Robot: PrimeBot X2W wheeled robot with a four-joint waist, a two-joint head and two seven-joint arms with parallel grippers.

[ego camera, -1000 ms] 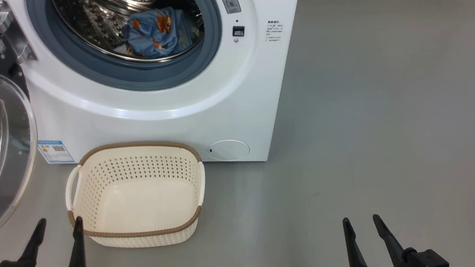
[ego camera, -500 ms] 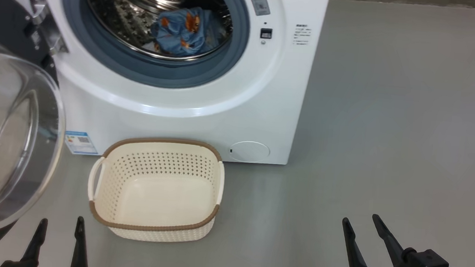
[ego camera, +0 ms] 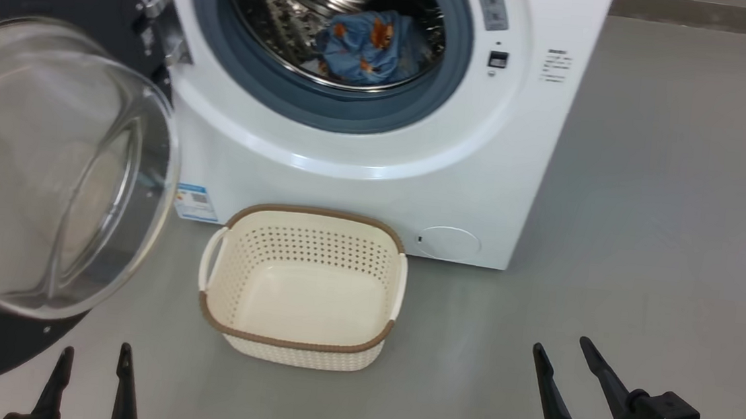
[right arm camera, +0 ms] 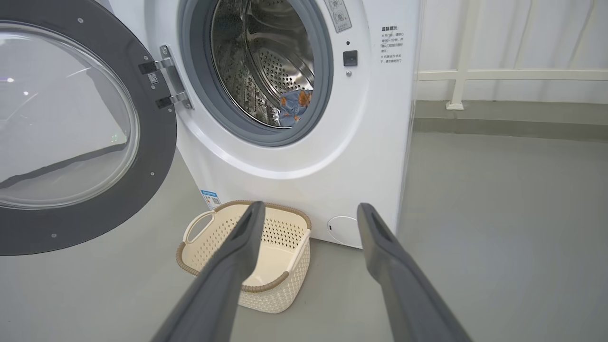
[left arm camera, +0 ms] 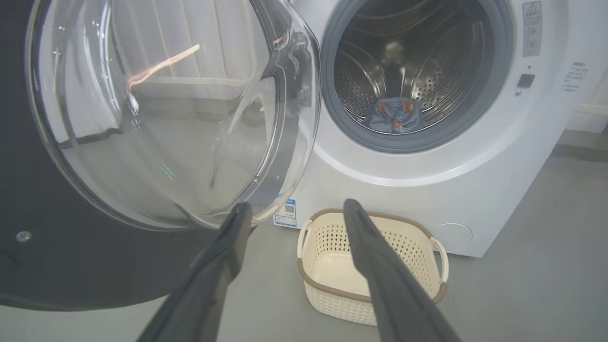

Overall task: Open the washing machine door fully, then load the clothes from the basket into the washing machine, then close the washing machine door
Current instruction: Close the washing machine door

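The washing machine door point(ego camera: 46, 167) stands swung wide at the far left, its glass bowl bulging toward the camera and its black rim running up to the metal hinge point(ego camera: 163, 22) on the left of the mouth. The left gripper point(ego camera: 96, 349) hangs just below and in front of that rim, jaws spread wide and holding nothing. In its wrist view the left finger lies close under the glass. It is clearly the nearer arm, and by my reading closing comes next: the door's free edge must be pushed rightward around the hinge.

Right of the door, the basket point(ego camera: 308, 212) sits on the floor against the washing machine point(ego camera: 362, 181), and it is empty. The clothes point(ego camera: 370, 47) lie in the drum, a blue bundle with orange prints.

At the far right, the right gripper point(ego camera: 562, 344) is equally wide open and empty, well apart from the door.

The door's left edge is cut off in the head view, its outer face is turned away, and I cannot tell whether a cream piece lies under the blue bundle.
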